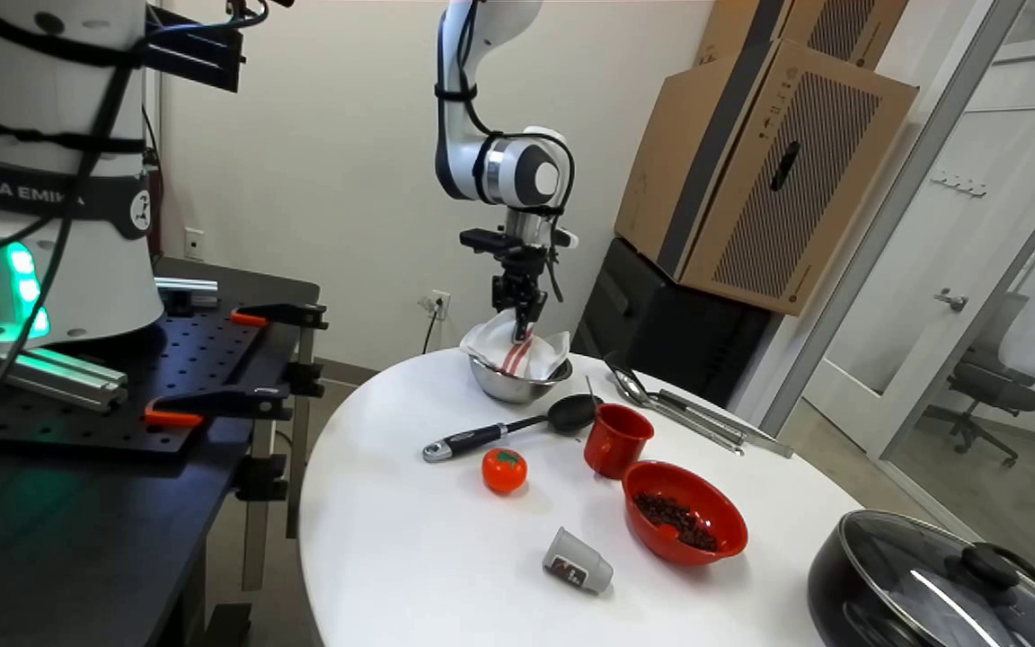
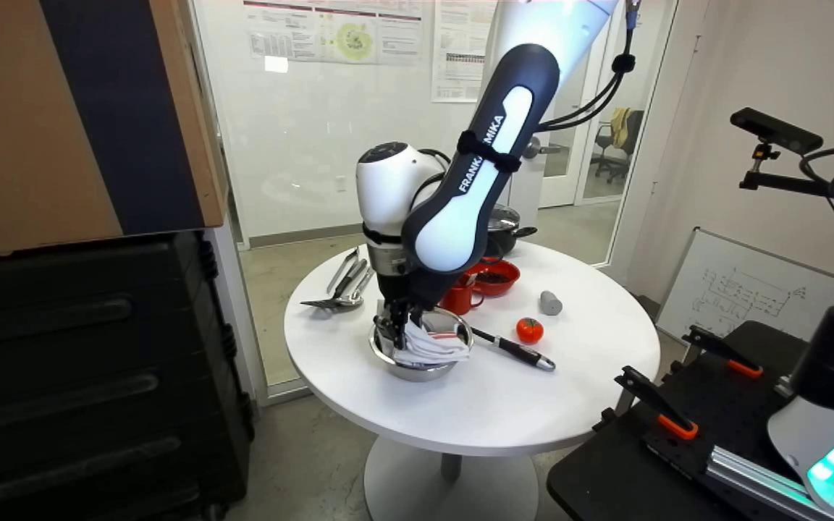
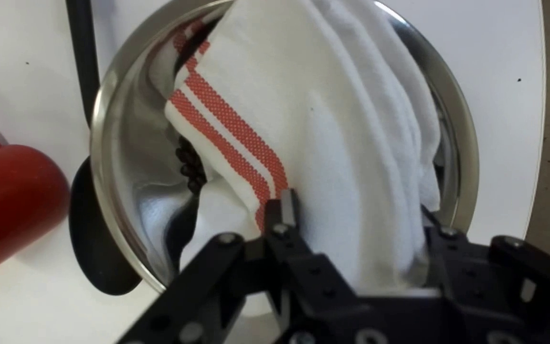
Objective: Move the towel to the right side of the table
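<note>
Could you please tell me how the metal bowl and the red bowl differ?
The metal bowl is shiny silver; the red bowl is bright red.
The metal bowl holds the bunched white towel, while the red bowl holds small dark pieces, probably beans.
The gripper is at the metal bowl; the red bowl stands away from it, near the red mug.
Both are round and stand on the white table.

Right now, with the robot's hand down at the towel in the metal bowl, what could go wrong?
The towel sits in the metal bowl, so lifting it might drag or tip the bowl. The black spoon lies right beside and could get knocked. The hand straddles loose folds; some might slip free.
</note>
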{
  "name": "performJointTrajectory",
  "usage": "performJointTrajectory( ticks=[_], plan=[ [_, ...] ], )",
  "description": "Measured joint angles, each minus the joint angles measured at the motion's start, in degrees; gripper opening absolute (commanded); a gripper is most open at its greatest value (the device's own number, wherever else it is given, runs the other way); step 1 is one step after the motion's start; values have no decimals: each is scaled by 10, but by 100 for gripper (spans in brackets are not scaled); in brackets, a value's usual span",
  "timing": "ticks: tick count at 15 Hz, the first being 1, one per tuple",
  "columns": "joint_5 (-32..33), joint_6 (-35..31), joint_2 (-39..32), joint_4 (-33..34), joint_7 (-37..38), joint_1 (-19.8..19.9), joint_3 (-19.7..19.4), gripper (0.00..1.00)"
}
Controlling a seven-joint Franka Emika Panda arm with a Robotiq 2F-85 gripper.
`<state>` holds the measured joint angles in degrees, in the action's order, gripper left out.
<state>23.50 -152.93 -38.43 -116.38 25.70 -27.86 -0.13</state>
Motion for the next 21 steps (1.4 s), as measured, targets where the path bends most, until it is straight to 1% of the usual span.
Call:
performJointTrajectory(
  ticks=[1,2,3,4,5,6,10,13,16,18,21],
  plan=[
    [0,0,-2,2,1,-1,-2,14],
    [0,0,-3,3,2,-2,-3,5],
    [-1,0,-5,4,3,-4,-6,1],
    [-1,0,-5,4,6,-7,-9,0],
    [-1,0,-5,4,9,-9,-11,0],
    [-1,0,-5,5,12,-10,-12,3],
    [-9,-4,-5,5,17,-10,-15,3],
    [-30,-15,-3,4,12,-6,-12,3],
    [-57,-34,19,-2,-18,11,1,3],
    [-71,-44,48,-11,-47,27,13,3],
    [-94,-47,101,-37,-102,59,42,3]
  ],
)
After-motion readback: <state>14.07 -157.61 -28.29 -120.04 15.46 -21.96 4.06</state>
